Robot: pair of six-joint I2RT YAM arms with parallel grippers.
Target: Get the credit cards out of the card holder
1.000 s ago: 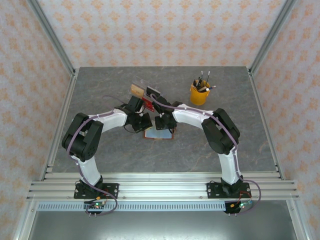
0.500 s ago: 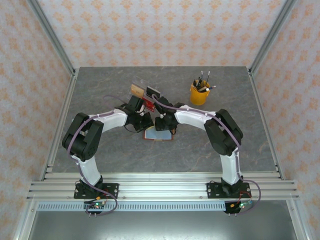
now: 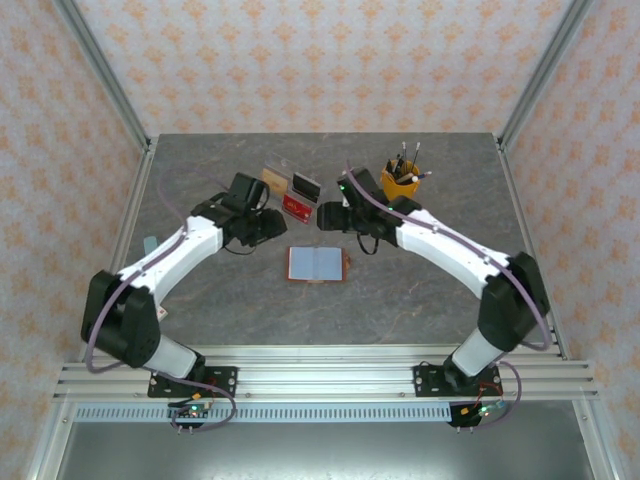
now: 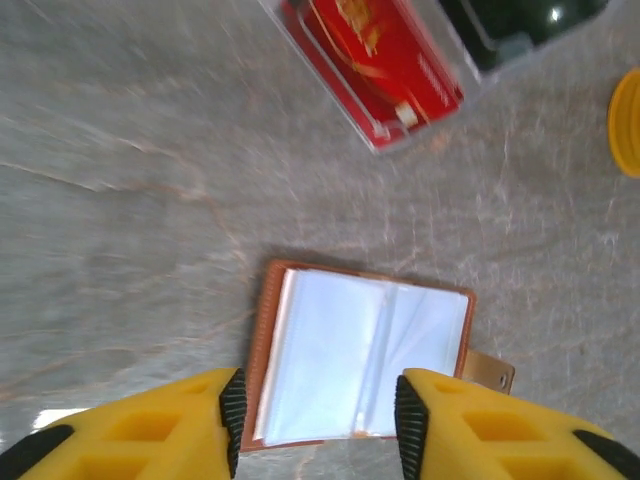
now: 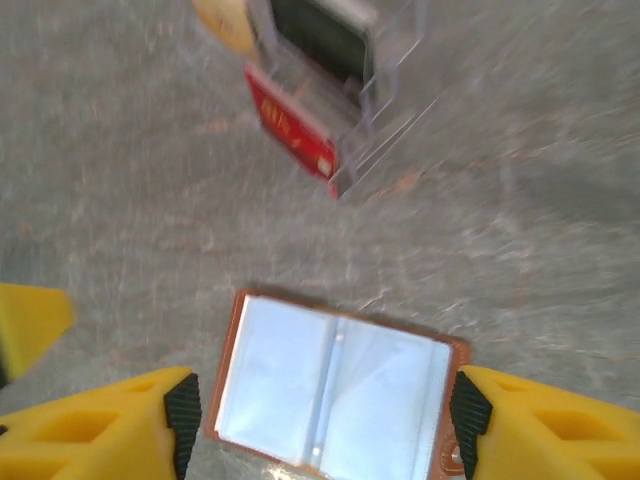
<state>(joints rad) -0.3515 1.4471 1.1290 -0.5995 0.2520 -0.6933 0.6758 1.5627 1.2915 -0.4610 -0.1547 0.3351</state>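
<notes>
The card holder (image 3: 317,264) lies open and flat on the grey table, a reddish-brown cover with pale blue-grey pockets. It appears below my left gripper (image 4: 320,420) as the card holder (image 4: 360,365), and below my right gripper (image 5: 324,425) as the card holder (image 5: 335,395). Both grippers hang above it, open, with nothing between their fingers. In the top view my left gripper (image 3: 278,226) and right gripper (image 3: 328,216) sit just behind the holder. A red credit card (image 4: 385,55), a black one (image 5: 320,35) and a beige one (image 3: 272,180) stand in a clear acrylic stand (image 3: 292,192).
A yellow cup (image 3: 398,186) holding pens stands at the back right, close to my right arm's wrist. The acrylic stand sits directly behind the card holder, between the two grippers. Metal frame posts run along the table's left and right edges.
Both grippers have lifted off the card holder and pulled back toward the stand, the arms stretching out. Both sets of jaws have opened. The holder now lies alone, spread open.
</notes>
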